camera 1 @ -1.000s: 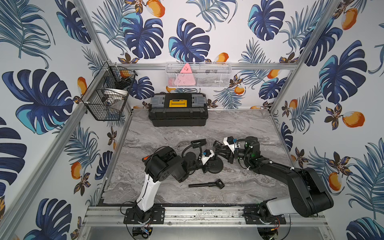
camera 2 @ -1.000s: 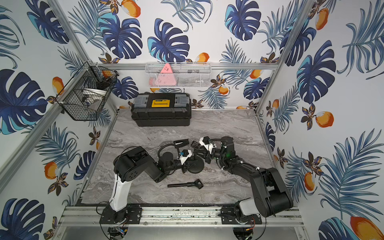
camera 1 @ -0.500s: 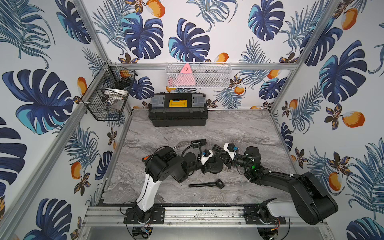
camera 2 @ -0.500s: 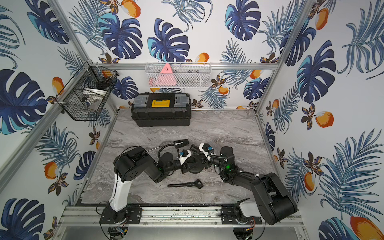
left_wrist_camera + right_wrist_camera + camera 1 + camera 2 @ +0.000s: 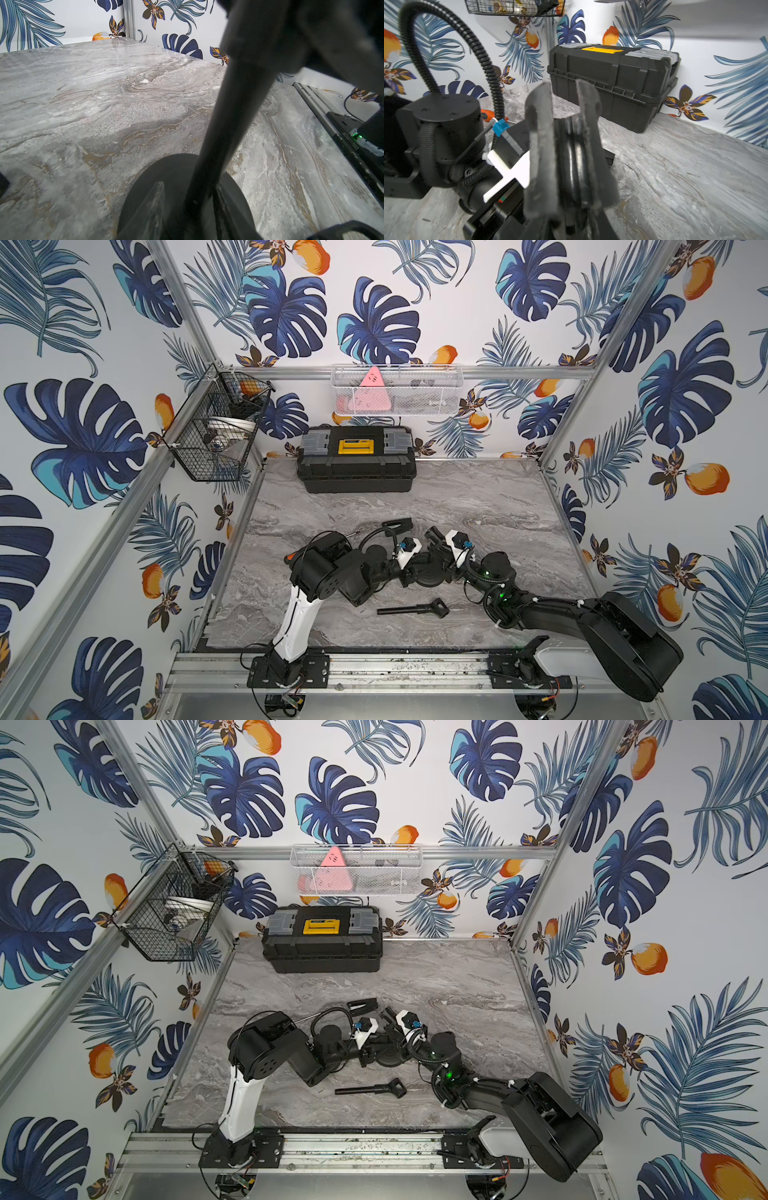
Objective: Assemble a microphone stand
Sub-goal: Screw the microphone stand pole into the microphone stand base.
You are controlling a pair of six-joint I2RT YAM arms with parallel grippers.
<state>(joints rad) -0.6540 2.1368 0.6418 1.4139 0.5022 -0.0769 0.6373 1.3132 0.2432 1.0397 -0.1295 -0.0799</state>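
Microphone stand pole pinched in right end effector; left end effector unclear; plate reads J6260117032.

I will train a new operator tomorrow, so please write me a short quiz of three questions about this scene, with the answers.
1. True or false: the toolbox at the back of the table stands open.
2. What does the right tool grip? A) a cup B) the black pole C) a cable
3. Fill in: the lower end of the pole meets a round ____.

Key
1. False, its lid is shut.
2. B
3. base
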